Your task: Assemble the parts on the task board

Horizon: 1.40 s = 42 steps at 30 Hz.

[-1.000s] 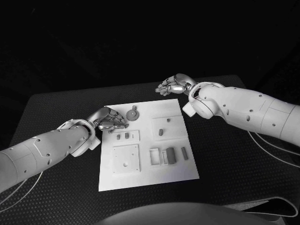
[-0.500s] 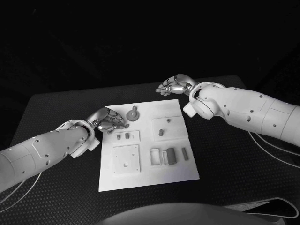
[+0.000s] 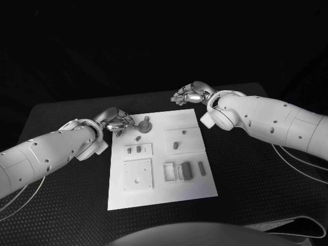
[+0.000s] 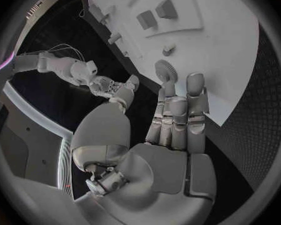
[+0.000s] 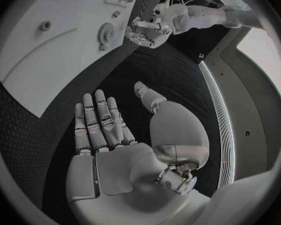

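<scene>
Black textured surface (image 3: 260, 169) carries the white board (image 3: 161, 192) in its middle, with darkness behind.

Left hand (image 3: 118, 123) hangs at the board's far left corner, just beside a round toothed gear (image 3: 145, 124) that lies flat on the board. In the left wrist view the hand (image 4: 175, 116) has its fingers straight and side by side, thumb held apart, nothing in its grasp; the fingertips (image 4: 195, 80) sit close to the gear (image 4: 167, 70), though whether they touch it cannot be told.

Right hand (image 3: 190, 94) is off the board, above the surface just past the board's far right corner. Its wrist view shows the hand (image 5: 106, 135) flat, fingers stretched out and a little spread, thumb out to the side, holding nothing.

Nearer on the board lie a small peg (image 3: 137, 138), two short blocks (image 3: 135, 149) in a recessed plate, a square plate (image 3: 138, 174) with holes, another plate (image 3: 184, 139) with an oblong piece on it, and two open white trays, a thick dark block and a thin bar towards the right edge.
</scene>
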Tool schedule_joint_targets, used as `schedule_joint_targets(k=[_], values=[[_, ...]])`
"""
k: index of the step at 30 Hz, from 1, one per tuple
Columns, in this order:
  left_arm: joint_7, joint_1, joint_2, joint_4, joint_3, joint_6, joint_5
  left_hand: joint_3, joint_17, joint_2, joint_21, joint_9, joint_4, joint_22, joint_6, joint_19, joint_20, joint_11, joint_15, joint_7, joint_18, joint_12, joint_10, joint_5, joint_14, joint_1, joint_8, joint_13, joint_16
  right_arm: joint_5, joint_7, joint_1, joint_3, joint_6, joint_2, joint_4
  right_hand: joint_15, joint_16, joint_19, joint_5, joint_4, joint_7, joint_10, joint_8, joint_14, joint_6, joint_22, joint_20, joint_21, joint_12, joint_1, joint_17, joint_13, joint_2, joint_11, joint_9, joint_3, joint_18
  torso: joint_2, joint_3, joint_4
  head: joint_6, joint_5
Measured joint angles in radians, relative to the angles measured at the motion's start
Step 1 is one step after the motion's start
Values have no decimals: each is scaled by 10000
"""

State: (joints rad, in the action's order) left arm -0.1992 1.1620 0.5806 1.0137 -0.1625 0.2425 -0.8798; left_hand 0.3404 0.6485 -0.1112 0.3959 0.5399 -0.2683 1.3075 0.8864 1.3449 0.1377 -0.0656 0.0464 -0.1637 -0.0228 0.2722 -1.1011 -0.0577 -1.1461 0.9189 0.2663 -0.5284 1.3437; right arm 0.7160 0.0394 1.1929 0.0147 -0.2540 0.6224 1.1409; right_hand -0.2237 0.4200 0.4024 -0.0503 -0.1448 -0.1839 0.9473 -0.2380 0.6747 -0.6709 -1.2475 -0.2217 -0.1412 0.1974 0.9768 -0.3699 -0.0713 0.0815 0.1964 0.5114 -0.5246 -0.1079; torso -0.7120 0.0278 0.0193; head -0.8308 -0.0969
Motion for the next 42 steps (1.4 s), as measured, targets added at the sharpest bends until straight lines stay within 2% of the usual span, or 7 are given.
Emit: schedule_joint_targets(k=[5,8,11,13,23,30,42], values=[[1289,445,-65,302,4,-786,-934,104,182,7,132,77,47,0,-66,6,112,91,78,3,-4,2980,1429,0,169,-86,112,-2051,502,0,0,0,0,0,5,2,0,0,0,0,0,0,0,0,0,0,-9,0,0,0,0,0,0,0,0,1,0,0,-1,7,-4,0,8],[2064,676,-143,460,5,-1261,-1600,251,461,69,385,101,154,0,-87,166,275,266,255,186,-89,5499,1747,-14,204,-142,321,-3659,1055,0,-1,0,0,0,2,6,0,0,0,0,0,0,0,0,0,0,-9,0,0,0,0,0,0,0,0,1,0,-1,-1,11,-4,0,17],[2888,843,-229,636,10,-1688,-2247,720,684,66,691,125,199,-1,38,478,426,413,461,319,-235,7236,1701,-267,2,199,498,-4622,1477,-1,-2,0,0,0,-7,7,0,0,0,0,0,0,0,0,0,0,-9,0,0,0,0,0,0,0,0,1,0,-1,-1,12,-3,-1,33],[3449,928,-310,748,9,-1939,-2671,879,778,25,848,126,228,-1,78,627,508,480,510,383,-246,7898,1715,-267,-116,298,536,-4915,1639,-1,-3,0,0,0,-17,3,0,0,-1,0,0,0,0,0,0,0,-8,0,0,0,0,0,0,0,0,1,0,0,-1,12,-3,-1,39],[5271,1003,-854,862,-23,-2487,-4187,968,943,-167,1319,94,358,-1,230,1085,713,661,661,532,-246,9082,1451,27,-708,241,698,-5154,1893,-1,-3,0,0,0,-78,-29,0,0,-1,0,0,0,0,0,0,0,-7,1,0,0,0,0,0,0,0,1,0,0,-7,8,-10,-5,65],[5805,999,-1134,764,-40,-2535,-4559,939,972,-352,1355,73,556,-2,263,1133,694,661,661,500,-245,9179,1451,27,-778,56,698,-5060,1897,-2,-3,0,0,0,-104,-30,0,0,-1,0,0,0,0,0,0,0,-16,1,0,0,0,0,0,0,0,2,0,0,-7,2,9,-21,58],[6179,996,-1308,586,-100,-2838,-4897,954,1015,-388,1433,73,758,5,335,1161,721,704,700,571,-247,9243,1409,27,-886,-192,747,-4969,1897,-2,-3,0,0,0,-121,-39,0,0,-1,0,0,0,0,0,0,0,-23,1,38,0,0,0,0,0,0,-8,0,-1,-3,1,-1,-41,77]])
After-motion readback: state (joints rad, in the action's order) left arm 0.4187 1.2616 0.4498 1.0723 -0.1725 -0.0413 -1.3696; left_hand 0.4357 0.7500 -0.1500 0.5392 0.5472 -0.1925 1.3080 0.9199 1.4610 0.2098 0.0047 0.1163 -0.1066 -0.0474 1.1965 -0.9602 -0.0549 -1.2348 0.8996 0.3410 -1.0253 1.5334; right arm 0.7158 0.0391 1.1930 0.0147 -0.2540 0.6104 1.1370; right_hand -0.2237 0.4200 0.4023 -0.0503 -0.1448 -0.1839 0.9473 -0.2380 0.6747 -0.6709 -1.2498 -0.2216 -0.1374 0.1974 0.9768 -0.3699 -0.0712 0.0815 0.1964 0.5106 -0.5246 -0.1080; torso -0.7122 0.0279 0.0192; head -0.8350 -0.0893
